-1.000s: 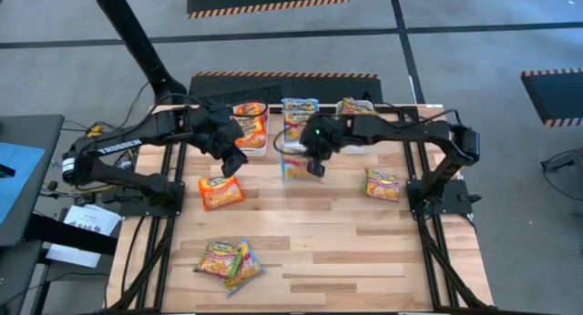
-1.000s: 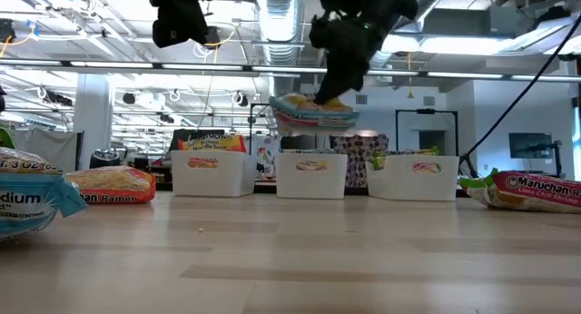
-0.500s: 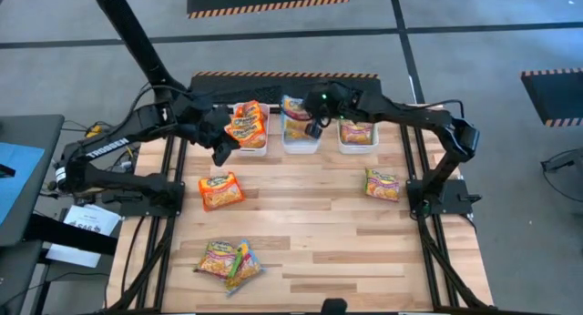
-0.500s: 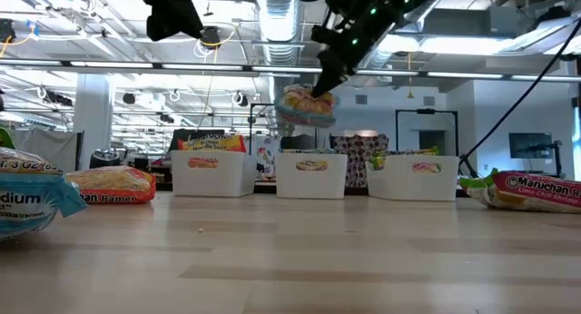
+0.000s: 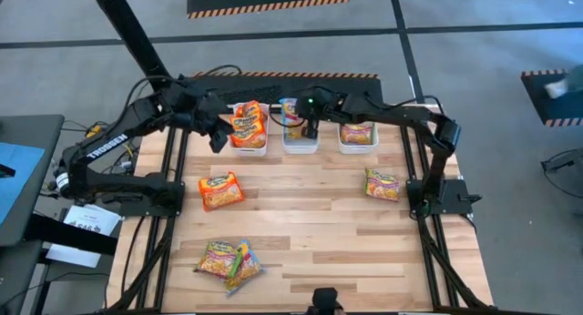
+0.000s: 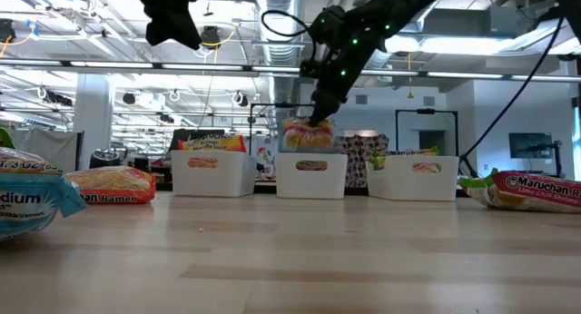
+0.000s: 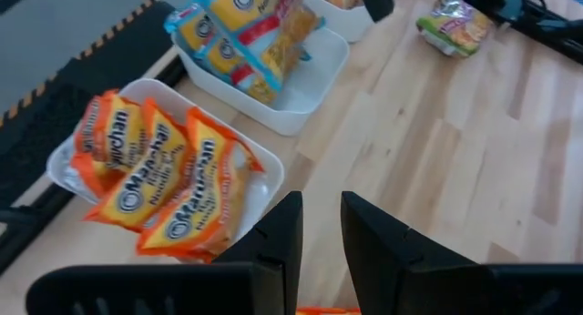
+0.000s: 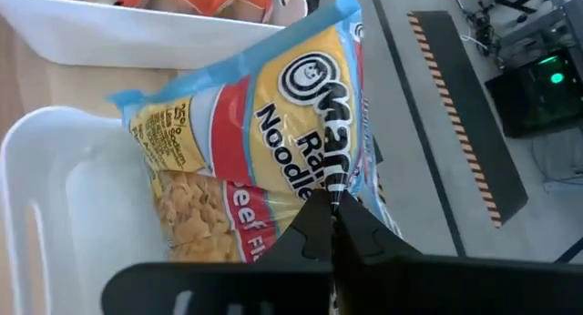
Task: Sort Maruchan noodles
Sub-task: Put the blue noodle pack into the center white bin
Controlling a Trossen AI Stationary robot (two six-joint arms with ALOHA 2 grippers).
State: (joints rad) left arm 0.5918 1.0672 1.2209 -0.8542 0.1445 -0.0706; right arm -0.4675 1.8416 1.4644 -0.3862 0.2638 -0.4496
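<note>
My right gripper (image 5: 310,124) is over the middle white bin (image 5: 301,144) at the table's far edge, shut on a blue-edged yellow Maruchan packet (image 8: 264,106). In the low view the packet (image 6: 307,132) sits at that bin's rim (image 6: 311,156). My left gripper (image 5: 217,137) hovers beside the left bin (image 7: 273,169), narrowly open and empty. That bin holds orange packets (image 7: 155,178) standing on edge. Loose packets lie flat on the table: an orange one (image 5: 221,190), a green-pink one (image 5: 383,183) and a small pile (image 5: 228,259). My right gripper pinches the blue packet between its two fingers near one side edge (image 8: 351,183), coming from above and slanting down. The packet hangs tilted below the fingers, its lower part at the middle bin's opening (image 8: 64,169). Whether it rests on the bin's floor I cannot tell.
A third white bin (image 5: 357,144) on the right holds a packet (image 5: 357,133). All three bins stand in a row along the far edge. In the low view, packets lie at the left (image 6: 109,185) and right (image 6: 526,191). Bare wood shows mid-table (image 5: 301,215).
My right gripper has carried the blue packet from in front of the middle bin toward the far edge, then down, so the packet now sits at the bin's rim. My left gripper has drawn back toward the far-left, away from the orange packet on the table.
</note>
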